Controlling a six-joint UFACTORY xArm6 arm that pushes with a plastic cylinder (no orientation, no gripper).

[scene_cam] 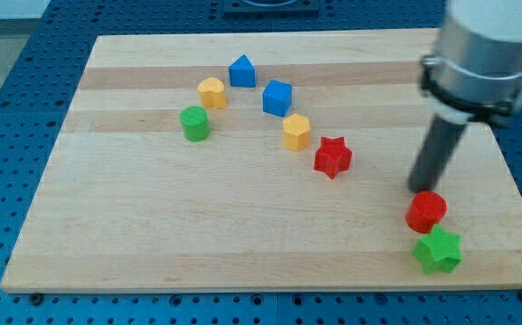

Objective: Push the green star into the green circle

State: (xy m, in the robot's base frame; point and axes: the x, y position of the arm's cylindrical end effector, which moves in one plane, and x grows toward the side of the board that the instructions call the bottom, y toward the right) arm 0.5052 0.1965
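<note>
The green star [438, 250] lies near the view's bottom right corner of the wooden board. The green circle [194, 123] stands far off at the view's upper left. My tip [420, 188] is at the end of the dark rod, just above and left of a red round block [426, 211]. That red block touches the green star's upper edge. My tip is a short way above the star, with the red block between them.
A red star [332, 156], a yellow hexagon block [296, 131], a blue cube [277, 97], a blue house-shaped block [241, 71] and a yellow block [211, 92] form an arc between the star and the circle. The board's edge [270, 289] runs just below the star.
</note>
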